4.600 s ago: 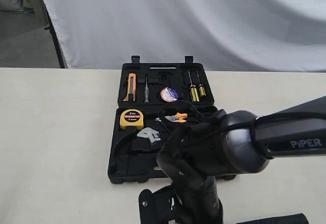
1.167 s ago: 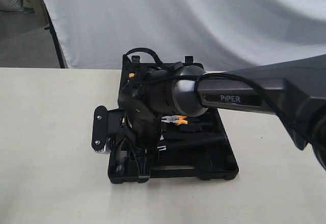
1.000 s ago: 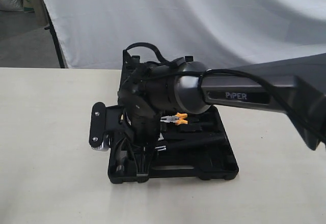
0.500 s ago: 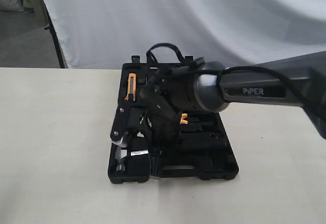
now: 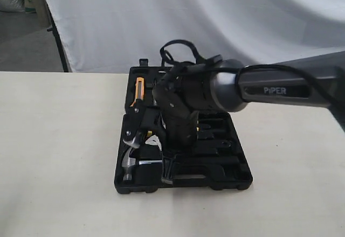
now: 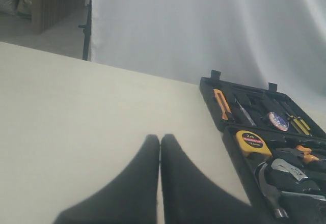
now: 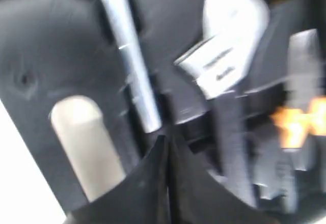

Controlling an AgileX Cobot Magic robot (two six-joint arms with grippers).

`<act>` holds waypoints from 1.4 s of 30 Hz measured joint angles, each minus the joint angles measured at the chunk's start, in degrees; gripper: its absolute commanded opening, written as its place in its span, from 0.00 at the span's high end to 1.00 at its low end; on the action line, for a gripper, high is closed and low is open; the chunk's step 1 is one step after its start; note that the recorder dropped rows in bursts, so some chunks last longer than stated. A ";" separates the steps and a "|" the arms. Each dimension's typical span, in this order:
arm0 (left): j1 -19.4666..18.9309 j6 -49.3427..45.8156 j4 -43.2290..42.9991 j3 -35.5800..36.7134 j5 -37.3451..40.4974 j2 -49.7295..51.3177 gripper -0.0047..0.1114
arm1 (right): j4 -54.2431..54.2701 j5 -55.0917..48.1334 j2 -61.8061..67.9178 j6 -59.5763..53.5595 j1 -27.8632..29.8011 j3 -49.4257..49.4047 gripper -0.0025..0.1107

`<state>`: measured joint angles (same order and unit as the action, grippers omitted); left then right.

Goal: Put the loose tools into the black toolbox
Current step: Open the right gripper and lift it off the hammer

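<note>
The black toolbox (image 5: 237,182) lies open on the table. A steel claw hammer (image 5: 129,168) rests in its near half, head to the left. My right gripper (image 5: 166,176) hangs over that half, shut and empty. In the right wrist view, the right gripper (image 7: 165,138) points at the end of the hammer's steel neck (image 7: 130,61), beside the silver wrench (image 7: 224,46). In the left wrist view, my left gripper (image 6: 159,138) is shut over bare table, left of the toolbox (image 6: 209,99). The tape roll (image 6: 278,121), wrench (image 6: 289,168) and hammer (image 6: 269,186) lie inside it.
An orange utility knife (image 5: 139,91) sits in the far half, partly hidden by my right arm (image 5: 269,91). A yellow tape measure (image 6: 252,141) and orange-handled pliers (image 6: 304,154) lie in the case. The slot handle (image 7: 84,142) is at the near rim. A white curtain (image 5: 215,16) hangs behind.
My right gripper went from open to shut and swung right from the box's left side. The hammer stays lying in the near half.
</note>
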<state>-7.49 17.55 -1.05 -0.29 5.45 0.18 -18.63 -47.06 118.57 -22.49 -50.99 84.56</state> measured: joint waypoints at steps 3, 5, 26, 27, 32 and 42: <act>0.00 0.00 0.00 0.00 0.00 0.00 0.95 | 1.34 1.04 -2.51 2.49 0.00 1.62 0.98; 0.00 0.00 0.00 0.00 0.00 0.00 0.95 | 3.44 2.96 -3.80 3.87 0.00 2.26 0.98; 0.00 0.00 0.00 0.00 0.00 0.00 0.95 | 21.12 13.72 5.91 6.23 0.00 2.72 0.98; 0.00 0.00 0.00 0.00 0.00 0.00 0.95 | 21.13 13.72 6.05 6.23 0.00 2.72 0.98; 0.00 0.00 0.00 0.00 0.00 0.00 0.95 | 21.13 13.37 6.19 6.23 0.00 3.06 0.98; 0.00 0.00 0.00 0.00 0.00 0.00 0.95 | 21.59 6.15 -2.21 11.88 0.00 7.21 0.98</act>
<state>-7.49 17.55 -1.05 -0.29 5.45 0.18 2.96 -40.91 116.36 -10.60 -50.99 91.77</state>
